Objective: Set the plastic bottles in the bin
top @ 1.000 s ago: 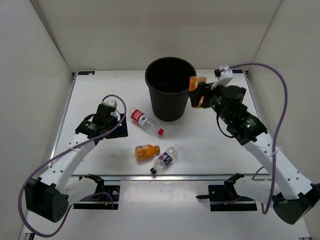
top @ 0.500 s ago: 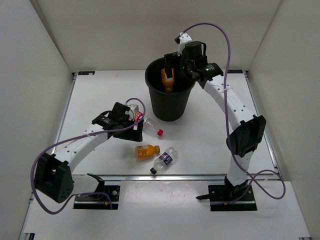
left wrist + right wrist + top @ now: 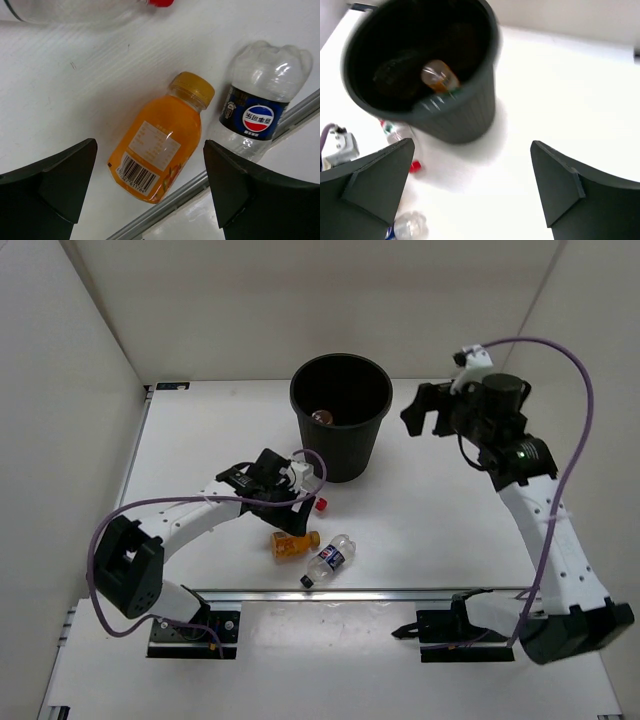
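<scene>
1. The bin (image 3: 345,455) stands by the middle of the far edge of the surface (image 3: 430,520). One orange bottle (image 3: 439,76) lies at its bottom, so that much is done.
2. Three bottles are left out, toward the near edge and a little left of middle. They are the second orange one (image 3: 160,157), the blue-label bottle (image 3: 257,117) just beside it, and the red-capped bottle (image 3: 321,504) between those two and the bin.
3. I see no green-label bottle anywhere. It may be down in the dark of the bin, but I cannot tell.
4. The left fingers (image 3: 55,180) are spread wide and empty. They hang over the orange bottle on the surface, one on either side of it, not touching. That looks to me like the next pick.
5. The right fingers (image 3: 370,185) are apart too and hold nothing, up in the air toward the far right corner, beside the bin.
6. By my count, at least three of the five bottles remain to be binned.
</scene>
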You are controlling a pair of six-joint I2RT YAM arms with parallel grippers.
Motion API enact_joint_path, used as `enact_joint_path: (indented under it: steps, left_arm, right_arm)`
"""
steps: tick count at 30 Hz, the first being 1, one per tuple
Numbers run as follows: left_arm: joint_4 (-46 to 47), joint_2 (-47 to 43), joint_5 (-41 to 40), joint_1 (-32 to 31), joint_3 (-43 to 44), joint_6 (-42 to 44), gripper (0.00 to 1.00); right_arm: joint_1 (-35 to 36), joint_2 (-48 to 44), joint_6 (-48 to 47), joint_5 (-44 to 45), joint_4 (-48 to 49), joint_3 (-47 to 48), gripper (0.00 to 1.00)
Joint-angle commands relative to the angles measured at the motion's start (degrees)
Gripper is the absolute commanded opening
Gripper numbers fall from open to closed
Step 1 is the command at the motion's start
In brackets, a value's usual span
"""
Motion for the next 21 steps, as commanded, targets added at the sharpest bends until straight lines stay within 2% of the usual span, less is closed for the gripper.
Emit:
enact_joint_path:
  steps: [1,9,11,13,16,18,21]
  left_arm:
    - [-0.7,1.1,-0.1,-1.1,0.6,2.2,0.98]
    - [-5.1,6.0,-5.9,-4.7,0.0,0.6,0.99]
    - [-5.7,7.0,-10.6,-6.0,-0.3,-0.2,0.98]
    - [-6.2,7.9,-11.5,-7.0,-0.6,0.0,0.96]
    - [-6.9,9.3,-13.2,-7.3,0.1,-0.8,0.79]
    - [-8.3,9.7,-13.6,-7.0,2.4,-1.0,0.57]
    - [-12.1,9.5,-15.1,-6.4,5.8,-0.8,0.38]
  right_arm:
    - [-4.3,-5.9,3.7,-7.3,1.4,-8.2,0.98]
    - [-11.3,-14.7,5.6,-10.9,-2.6,-21.4,0.98]
    - [-11.8,-16.8,7.2,-11.1,-2.2,-23.7,0.98]
    - [-12.6,-18.2,7.8,-11.1,-2.4,-26.6,0.97]
    - [-13.0,-21.1,9.9,-11.5,-2.7,-30.1,0.97]
    - [-12.8,-21.8,10.7,-11.3,-2.7,-31.7,0.97]
    - [-12.0,-23.3,11.7,-10.4,-3.9,-33.3,0.97]
